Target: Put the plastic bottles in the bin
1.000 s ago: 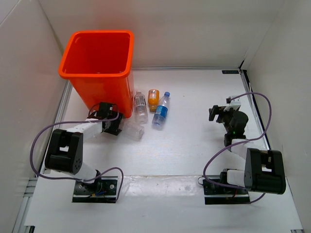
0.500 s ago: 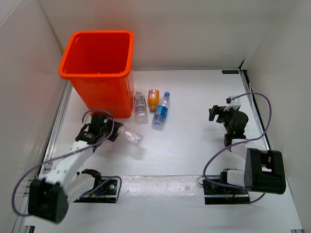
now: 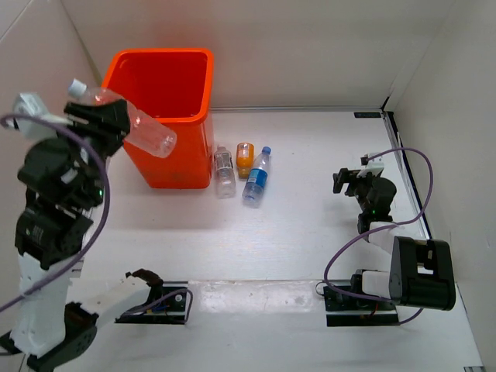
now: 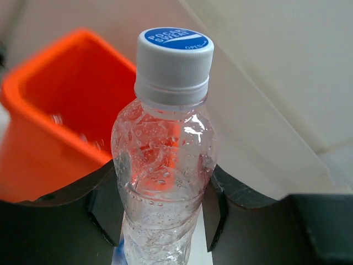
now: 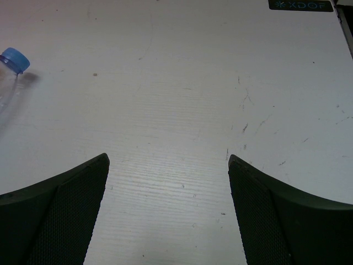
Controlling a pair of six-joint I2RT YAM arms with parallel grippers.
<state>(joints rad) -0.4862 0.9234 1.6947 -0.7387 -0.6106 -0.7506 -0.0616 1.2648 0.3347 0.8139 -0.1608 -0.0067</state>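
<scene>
up by the bin [image 3: 177,159], clear bottle [image 3: 147,133] tight in left pincer [image 3: 108,118]; right pincer [image 5: 168,159] agape

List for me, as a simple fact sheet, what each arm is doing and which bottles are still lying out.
Left fingers: shut on a white-capped bottle
Where it is: up in the air, tilted, near the rim of the orange bin
Right fingers: open, holding nothing, above the table
Lying beside the bin: clear bottle, small orange bottle, blue-capped bottle
Not yet in the bin: those three and the one being held
</scene>
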